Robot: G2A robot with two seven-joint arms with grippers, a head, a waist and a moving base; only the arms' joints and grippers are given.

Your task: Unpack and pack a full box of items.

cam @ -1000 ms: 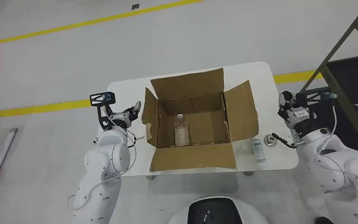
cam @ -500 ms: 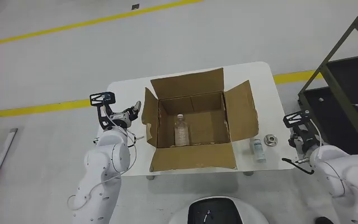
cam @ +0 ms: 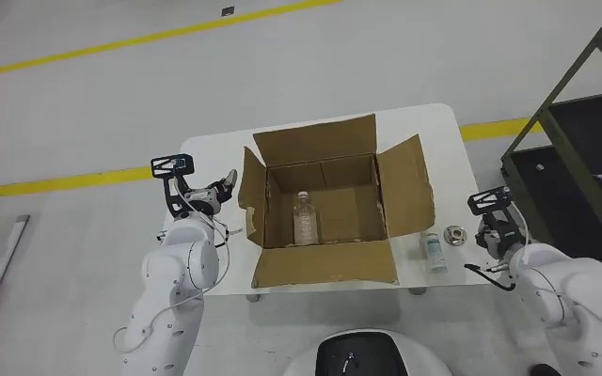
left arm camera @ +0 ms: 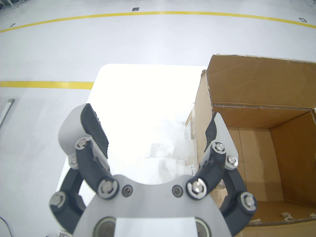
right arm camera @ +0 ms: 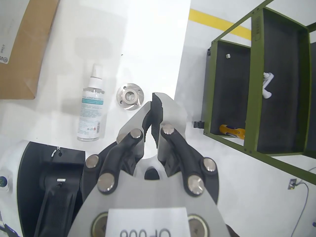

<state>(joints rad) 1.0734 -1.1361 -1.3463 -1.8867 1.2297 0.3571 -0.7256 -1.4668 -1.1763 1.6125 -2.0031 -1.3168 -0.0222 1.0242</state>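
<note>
**Cardboard box** [cam: 324, 211]: stands in the middle of the white table [cam: 423, 127] with all four flaps splayed outward. Same place as one second ago.

**Clear bottle** [cam: 303, 218]: lies on the box floor near its centre, apparently the only item left inside. Unmoved.

**Spray bottle** [cam: 433, 251]: lies flat on the table, just beside the box's right flap. Unmoved.

**Metal flange** [cam: 455, 234]: rests flat next to the spray bottle without touching it, toward the table's right edge. Unmoved.

**Left gripper** [left arm camera: 151, 117]: hovers over the table's left side, next to the box's left flap. Jaws spread wide with nothing between them. Same pose as one second ago.

**Right gripper** [right arm camera: 155, 99]: pads pressed together, nothing held. Has come down within the last second from a spot higher up by the table's right edge. Now sits just off that edge, close to the flange.

**Assessment**: unpacking looks nearly done, with two items out and one bottle still in the box. Right arm probably between picks after setting an item down. Could equally be lining up on the flange to start repacking.
</note>
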